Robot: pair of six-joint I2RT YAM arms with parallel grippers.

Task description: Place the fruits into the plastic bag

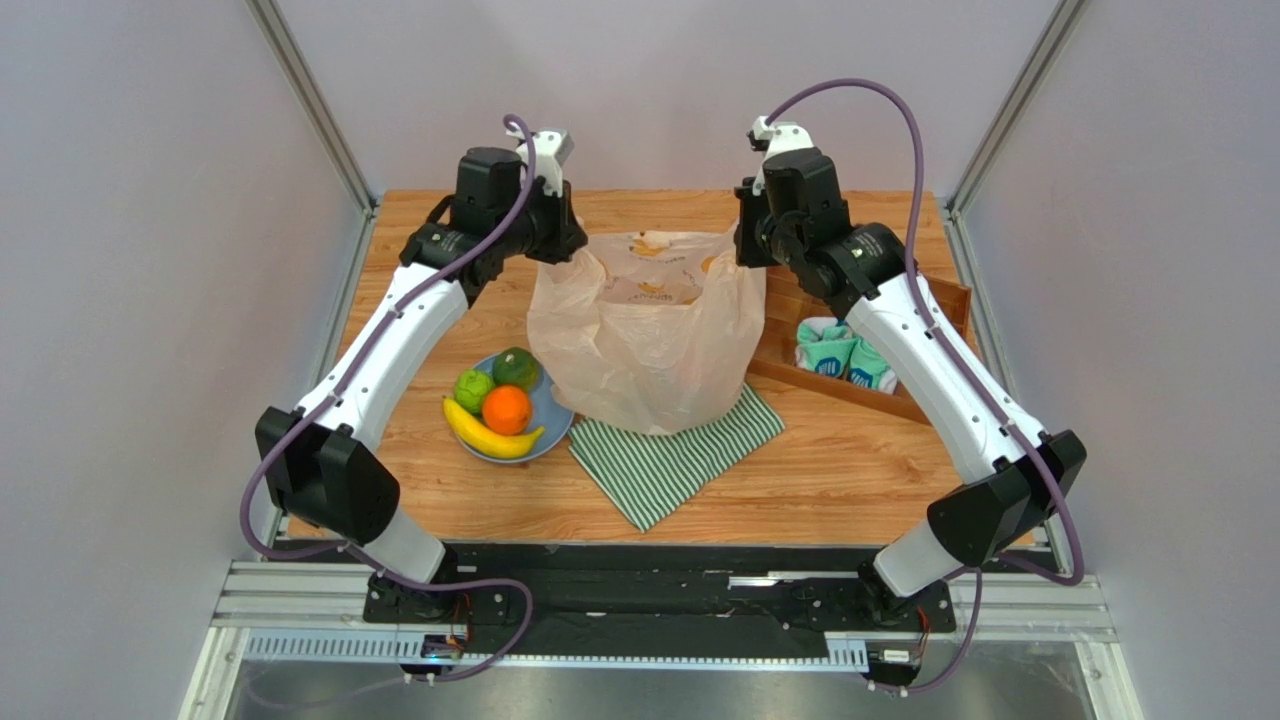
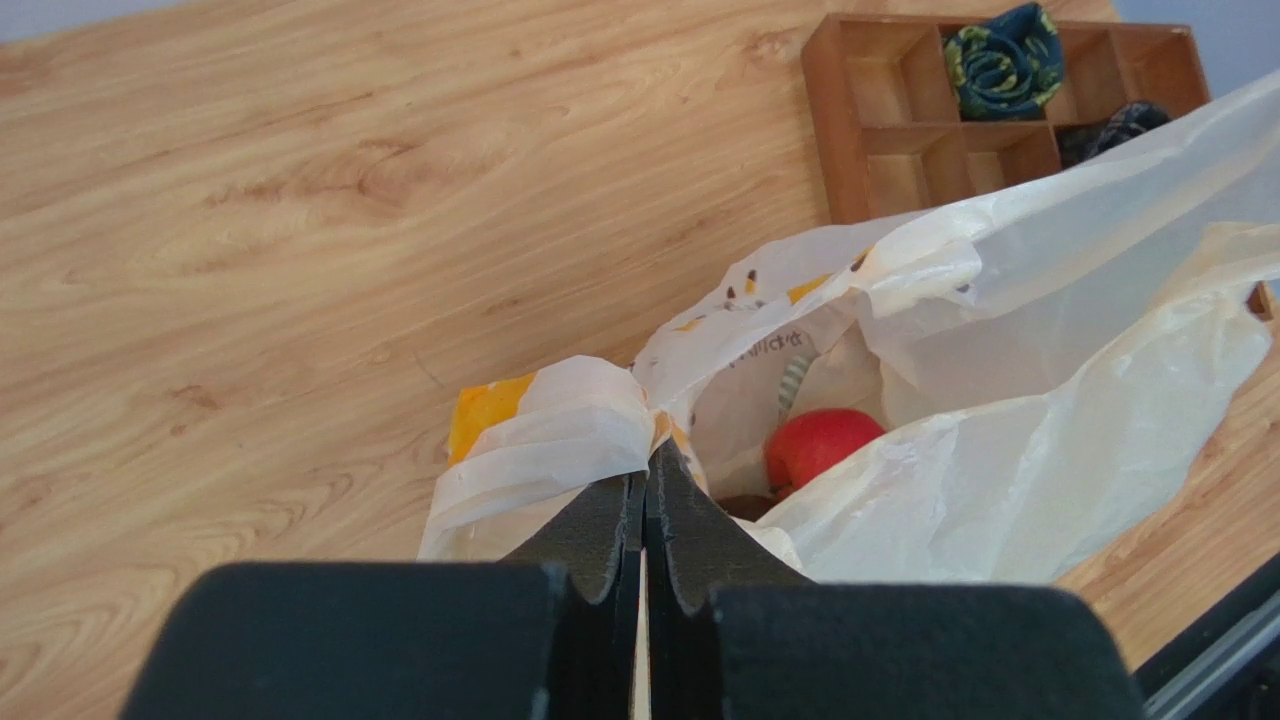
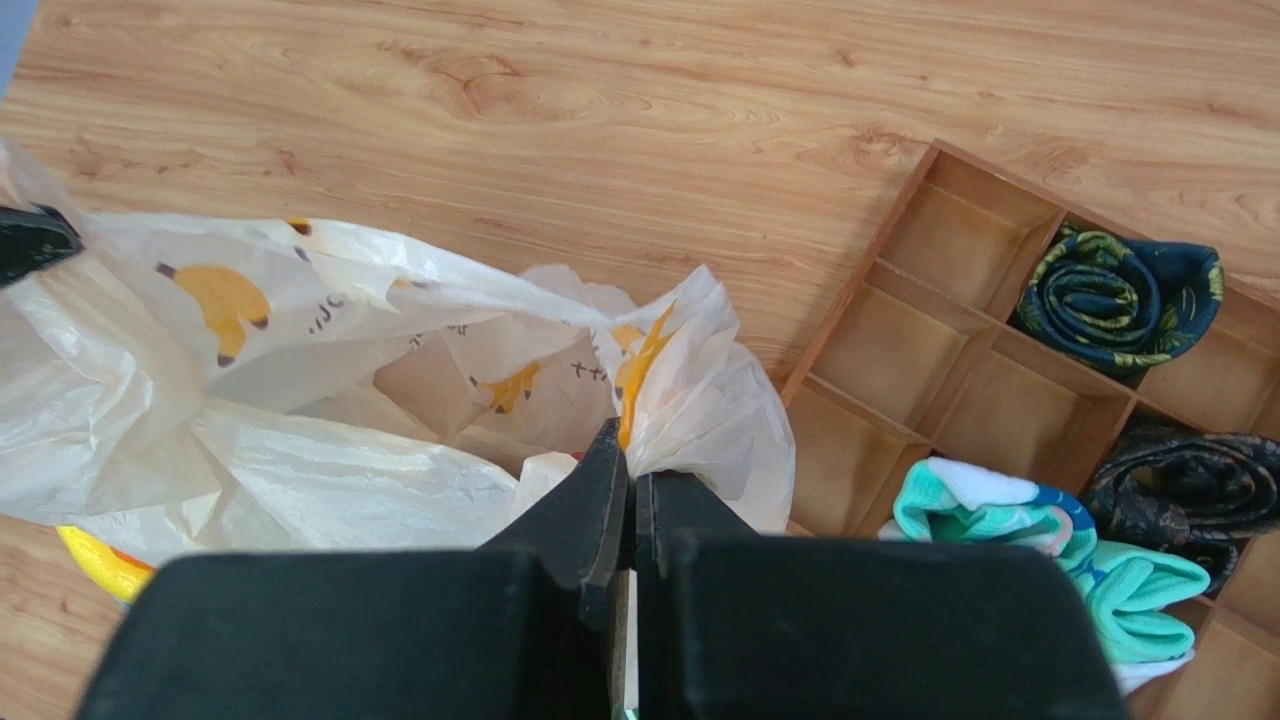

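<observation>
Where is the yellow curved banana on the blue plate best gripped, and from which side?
Probably grip the yellow curved banana across its middle, coming straight down from above. It lies flat along the near rim of the blue plate, with its near side free; the round orange crowds its far side.

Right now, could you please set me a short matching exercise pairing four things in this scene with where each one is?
Things:
1. red apple
2. orange
3. teal socks
4. left gripper

Places:
A. in the wooden tray
B. shut on the rim of the plastic bag
C. on the plate
D. inside the plastic bag

Pairs: 1-D, 2-C, 3-A, 4-B
</observation>
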